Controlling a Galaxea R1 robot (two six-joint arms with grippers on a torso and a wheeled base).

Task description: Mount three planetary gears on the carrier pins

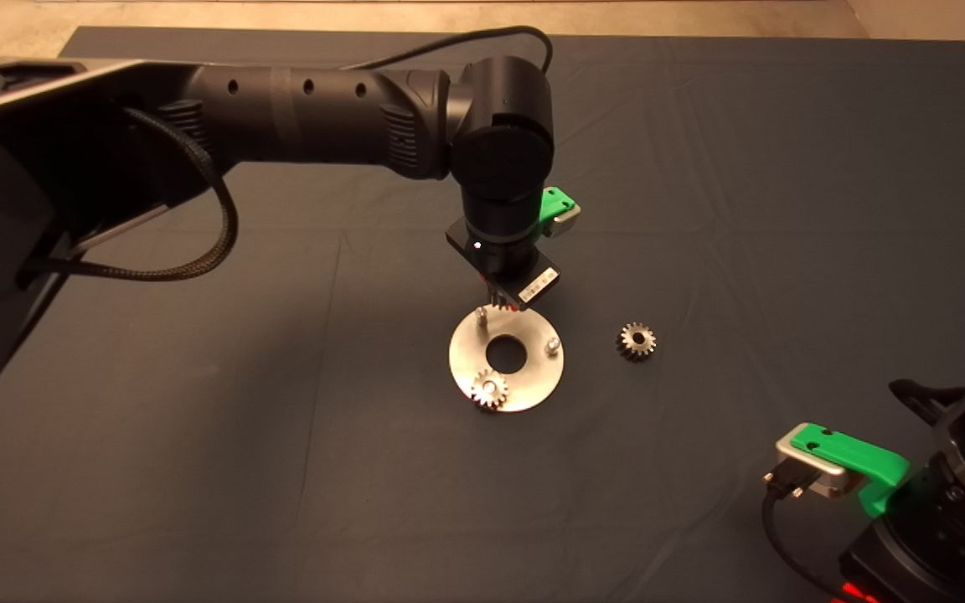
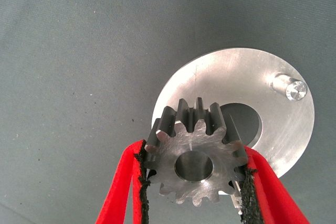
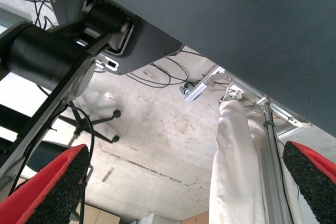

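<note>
Held gear: silvery-grey spur gear (image 2: 192, 167) with short blunt teeth and a round centre bore, pinched between the two red fingers (image 2: 122, 187) of the left end effector (image 2: 193, 182); the black pads look rough and frayed at their edges.
Left end effector: clenched on that gear, hanging above the far rim of the disc (image 1: 506, 358), near the far-left pin (image 1: 481, 315); its arm reaches in from the left, with a green part at the wrist.
Disc: flat, round, shiny metal with fine scratches and a large central hole, lying on the dark surface (image 1: 281, 469).
Pins: three short silvery studs standing upright on the disc; in the left wrist view one bare pin (image 2: 290, 86) shows a rounded, polished top.
Seated gear: one gear (image 1: 489, 390) sits on the near pin, at the disc's near rim, the pin tip showing through its bore.
Loose gear: a third gear (image 1: 637, 341) lies flat on the surface, near the disc on its right side, apart from it.
Surface: dark matte cloth with faint creases.
Right end effector: parked at the lower right edge (image 1: 859, 590), fingers (image 3: 50, 190) spread wide and holding nothing, with floor, cables and a metal frame beyond them.
Writing: a small label on the left wrist, too small to read.
</note>
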